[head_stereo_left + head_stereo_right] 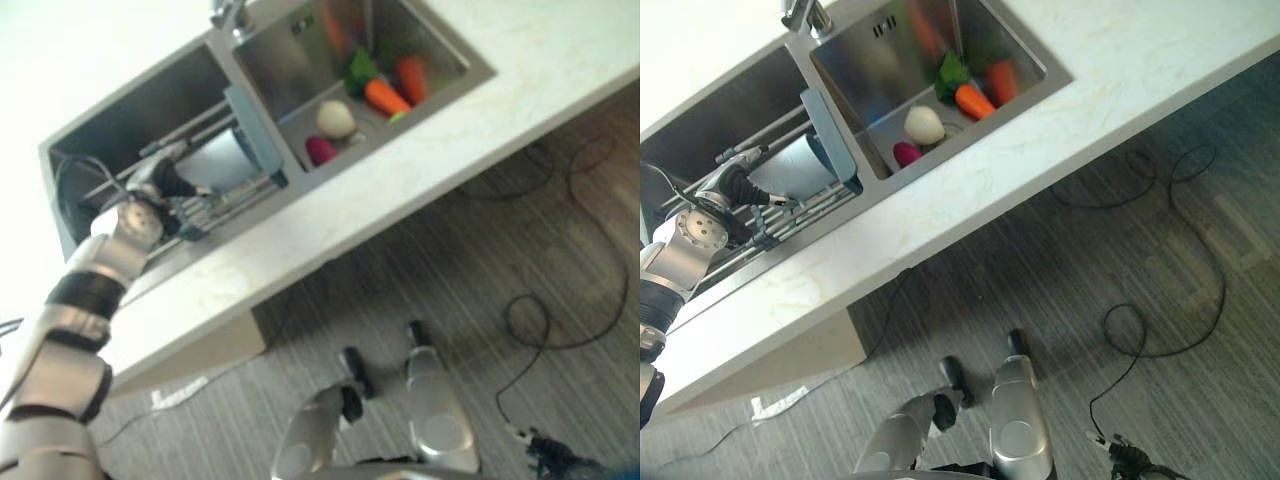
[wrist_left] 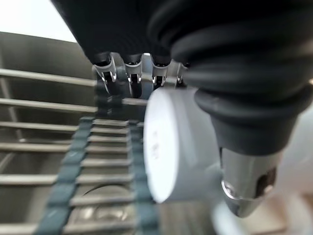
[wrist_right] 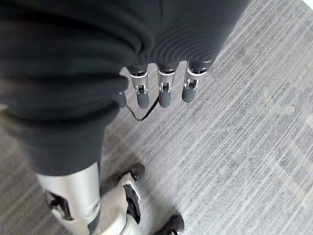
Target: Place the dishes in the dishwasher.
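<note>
Grasping step: left hand (image 2: 195,63) has its fingers and thumb open at the rim of a white plate (image 2: 168,142), upright in the wire rack (image 2: 44,127) in the left basin; next, close them on it; right hand (image 3: 161,88) hangs relaxed over the floor.

My left arm reaches over the rack (image 1: 790,215); left hand (image 1: 735,183) has fingers and thumb open beside the white dish (image 2: 168,147). My right hand (image 3: 161,90) hangs, fingers relaxed.
</note>
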{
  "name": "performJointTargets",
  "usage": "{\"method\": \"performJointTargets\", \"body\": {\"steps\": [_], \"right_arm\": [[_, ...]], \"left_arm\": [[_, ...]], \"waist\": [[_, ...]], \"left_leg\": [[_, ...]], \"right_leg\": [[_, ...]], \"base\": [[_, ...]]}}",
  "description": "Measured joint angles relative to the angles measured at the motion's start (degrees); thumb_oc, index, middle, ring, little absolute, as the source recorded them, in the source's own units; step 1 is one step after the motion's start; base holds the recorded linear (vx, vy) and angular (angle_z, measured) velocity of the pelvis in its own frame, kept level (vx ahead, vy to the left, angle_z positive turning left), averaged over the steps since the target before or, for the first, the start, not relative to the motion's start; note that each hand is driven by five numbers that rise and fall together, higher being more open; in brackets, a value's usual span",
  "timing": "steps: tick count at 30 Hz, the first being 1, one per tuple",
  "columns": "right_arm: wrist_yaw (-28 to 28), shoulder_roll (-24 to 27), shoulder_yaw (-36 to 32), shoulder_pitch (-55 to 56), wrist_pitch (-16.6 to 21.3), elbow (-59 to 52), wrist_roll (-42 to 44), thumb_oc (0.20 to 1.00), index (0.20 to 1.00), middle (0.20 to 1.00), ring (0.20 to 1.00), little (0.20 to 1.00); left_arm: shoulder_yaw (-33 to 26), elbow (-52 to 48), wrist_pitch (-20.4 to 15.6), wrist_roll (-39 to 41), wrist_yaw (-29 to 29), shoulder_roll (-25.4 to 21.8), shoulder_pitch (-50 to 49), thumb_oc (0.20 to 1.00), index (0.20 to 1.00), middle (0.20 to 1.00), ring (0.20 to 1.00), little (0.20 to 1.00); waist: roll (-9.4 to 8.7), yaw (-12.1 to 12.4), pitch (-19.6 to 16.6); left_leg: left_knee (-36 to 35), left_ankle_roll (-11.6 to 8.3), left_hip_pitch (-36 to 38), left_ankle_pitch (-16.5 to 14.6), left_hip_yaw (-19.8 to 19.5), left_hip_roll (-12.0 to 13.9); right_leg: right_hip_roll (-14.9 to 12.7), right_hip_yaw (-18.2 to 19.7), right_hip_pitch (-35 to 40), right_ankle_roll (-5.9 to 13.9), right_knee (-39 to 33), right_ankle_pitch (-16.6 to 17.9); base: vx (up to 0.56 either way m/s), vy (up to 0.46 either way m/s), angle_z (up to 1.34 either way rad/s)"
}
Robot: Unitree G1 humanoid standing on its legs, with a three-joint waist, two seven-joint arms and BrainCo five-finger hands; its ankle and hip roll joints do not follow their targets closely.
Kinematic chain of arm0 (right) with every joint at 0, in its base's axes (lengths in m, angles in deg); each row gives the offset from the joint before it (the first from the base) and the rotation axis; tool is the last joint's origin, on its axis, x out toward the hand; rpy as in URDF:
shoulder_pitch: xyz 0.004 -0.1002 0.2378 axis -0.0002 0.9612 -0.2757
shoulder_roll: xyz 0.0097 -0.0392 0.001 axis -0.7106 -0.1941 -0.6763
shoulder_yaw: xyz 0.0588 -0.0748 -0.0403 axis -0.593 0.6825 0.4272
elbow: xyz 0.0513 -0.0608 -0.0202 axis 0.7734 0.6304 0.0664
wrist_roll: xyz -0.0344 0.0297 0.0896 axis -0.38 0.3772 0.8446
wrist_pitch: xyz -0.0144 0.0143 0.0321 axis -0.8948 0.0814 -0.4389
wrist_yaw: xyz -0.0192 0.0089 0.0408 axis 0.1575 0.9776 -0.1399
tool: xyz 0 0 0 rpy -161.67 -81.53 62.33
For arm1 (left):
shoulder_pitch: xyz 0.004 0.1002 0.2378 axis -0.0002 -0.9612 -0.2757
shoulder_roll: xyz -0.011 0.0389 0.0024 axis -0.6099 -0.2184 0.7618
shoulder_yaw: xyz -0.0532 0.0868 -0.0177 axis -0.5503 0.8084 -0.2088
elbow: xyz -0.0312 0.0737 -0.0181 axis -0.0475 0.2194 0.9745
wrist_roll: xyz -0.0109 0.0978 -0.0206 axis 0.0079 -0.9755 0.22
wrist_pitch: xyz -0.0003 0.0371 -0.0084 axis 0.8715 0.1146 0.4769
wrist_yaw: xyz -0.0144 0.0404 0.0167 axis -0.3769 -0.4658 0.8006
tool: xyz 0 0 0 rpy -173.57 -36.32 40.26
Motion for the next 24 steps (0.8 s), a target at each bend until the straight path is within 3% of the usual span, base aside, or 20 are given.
{"method": "performJointTargets", "body": {"steps": [5,12,24], "right_arm": [[-1.31,0.18,0.73,-0.24,-0.35,-3.87,2.25,1.0,1.0,1.0,1.0,1.0],[-1.68,0.39,1.15,-1.05,-0.61,-4.16,4.29,1.0,1.0,1.0,1.0,1.0],[-1.7,0.13,1.14,-1.05,-0.49,-4.08,4.29,1.0,1.0,1.0,1.0,1.0]], "left_arm": [[0.02,0.09,-0.73,-0.07,0.97,-0.02,1.92,1.0,1.0,1.0,1.0,1.0],[2.08,-0.66,-2.46,-2.25,7.33,-1.02,6.61,1.0,1.0,1.0,1.0,1.0],[2.89,-1.39,-2.44,-2.54,2.49,-1.02,6.32,1.0,1.0,1.0,1.0,1.0]], "waist": [[0.23,0.48,0.32],[0.44,0.2,0.84],[0.51,0.34,0.82]], "left_leg": [[0.05,0.24,-1.81,0.52,-0.16,0.05],[-0.35,0.12,-1.91,0.81,-0.41,0.03],[-0.98,-0.12,-1.37,1.75,-0.63,-0.04]], "right_leg": [[-0.06,-0.19,-1.76,-0.09,0.2,0.19],[-0.05,-0.55,-1.88,-0.2,0.4,0.25],[-0.12,-0.91,-1.76,-0.44,0.51,0.39]], "base": [[-0.06,-0.02,0.03],[-0.01,-0.001,0.01],[0.0,-0.002,0.01]]}}
